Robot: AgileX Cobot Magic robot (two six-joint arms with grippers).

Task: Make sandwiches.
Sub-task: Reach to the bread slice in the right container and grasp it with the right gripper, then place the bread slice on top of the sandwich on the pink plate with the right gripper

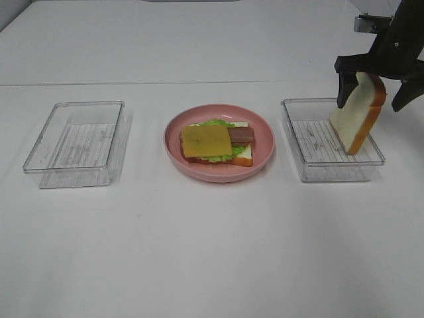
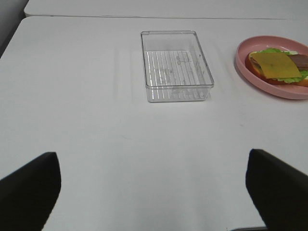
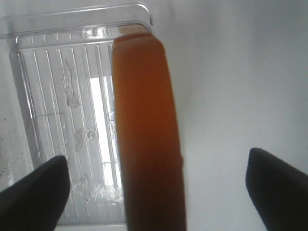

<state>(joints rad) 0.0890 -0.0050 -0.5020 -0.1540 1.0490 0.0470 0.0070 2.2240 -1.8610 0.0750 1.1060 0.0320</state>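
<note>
sandwich stack (image 1: 217,141) sits on the round pink plate (image 1: 265,126) mid-table: bottom bread slice, ruffled lettuce, a bacon strip (image 1: 241,135) poking out, yellow cheese slice (image 1: 207,140) on top. second bread slice (image 1: 358,112) is off to the right, standing upright with its lower end inside the right clear tray (image 1: 301,156), orange-brown crust facing out. right gripper (image 1: 360,78) is closing on its top edge, arm coming down from above the tray. left clear tray (image 1: 74,143) sits well apart on the other side. left gripper (image 2: 154,190) hovers over bare table, fingers spread wide, holding nothing.
</note>
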